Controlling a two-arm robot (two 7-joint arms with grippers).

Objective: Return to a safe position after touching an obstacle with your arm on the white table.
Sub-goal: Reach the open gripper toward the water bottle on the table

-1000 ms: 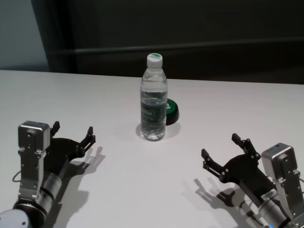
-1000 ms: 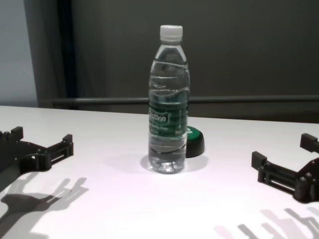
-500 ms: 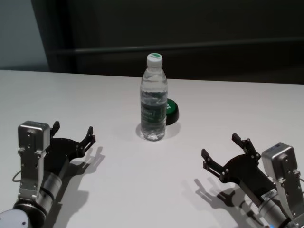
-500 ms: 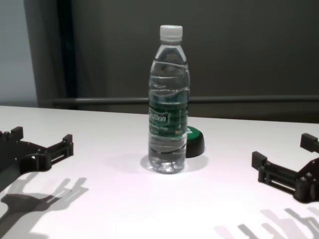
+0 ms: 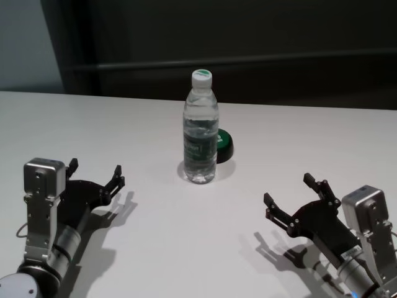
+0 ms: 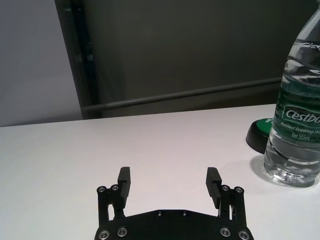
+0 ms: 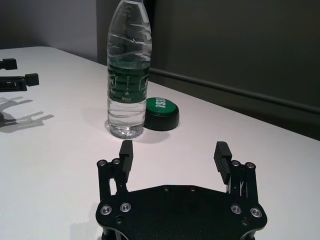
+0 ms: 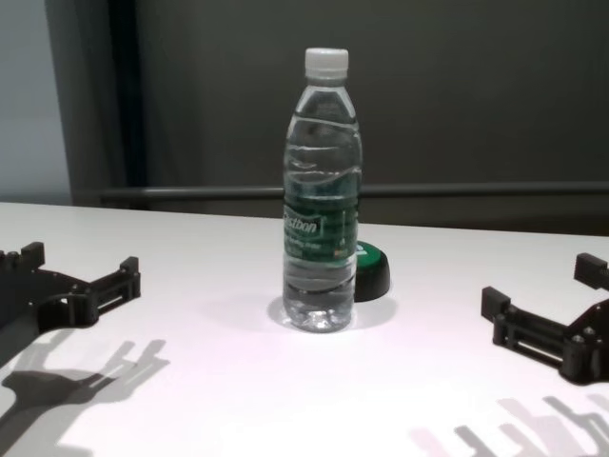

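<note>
Right end effector [image 5: 296, 201]: fingers spread wide, grasping nothing, low over the near right part of the surface [image 5: 186, 242], well apart from the bottle
Left end effector [image 5: 95, 173]: fingers likewise spread, empty, low over the near left part, well apart from the bottle
Bottle [image 5: 200, 128]: upright, cap on, mid-surface between the two arms and farther out, touched by neither
Puck [image 5: 224, 146]: low, black with green top, just behind the bottle on the robot's right, apparently touching or nearly so
Step in hand: judged to be the approach, only just begun, with both arms drawn near the body and clear of the bottle
Next move: likely a reach with the right arm; calls for moving in toward the centre, closer to the bottle, with the left arm staying put
</note>
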